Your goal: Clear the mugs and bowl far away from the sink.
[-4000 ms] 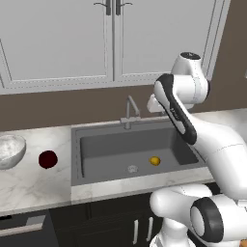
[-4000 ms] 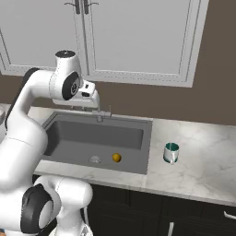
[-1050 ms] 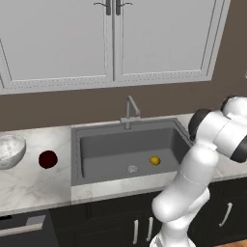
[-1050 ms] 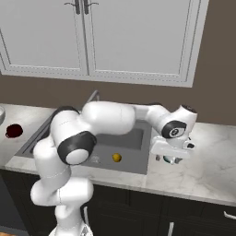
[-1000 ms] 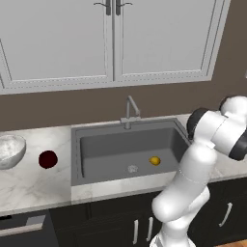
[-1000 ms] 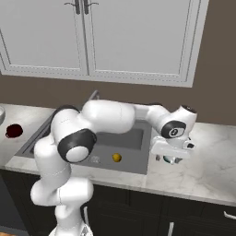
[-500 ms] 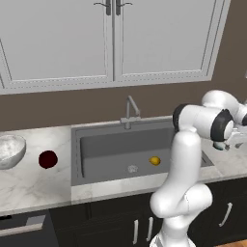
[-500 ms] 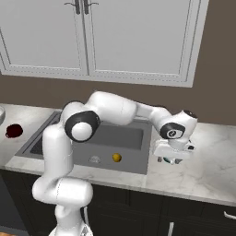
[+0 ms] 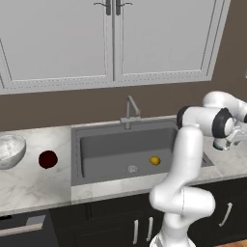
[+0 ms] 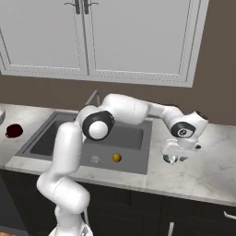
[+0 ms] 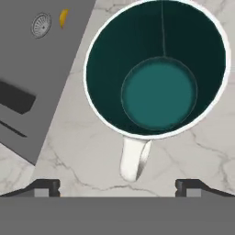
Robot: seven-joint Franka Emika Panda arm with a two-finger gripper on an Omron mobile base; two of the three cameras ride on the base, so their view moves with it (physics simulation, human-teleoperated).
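Since 4 s ago the arm has swung from above the faucet (image 9: 130, 109) across the sink (image 9: 125, 153) to the counter (image 10: 198, 175) on its right, and the gripper (image 10: 175, 157) now hangs just over the teal mug (image 11: 158, 69). Seen from the hand camera, the mug stands upright, mouth toward the camera, its white handle (image 11: 134, 158) pointing at the gap between the 2 widely spread fingertips (image 11: 46, 186). Far left of the sink, the dark red round object (image 9: 48, 159) sits beside the marbled bowl (image 9: 9, 150).
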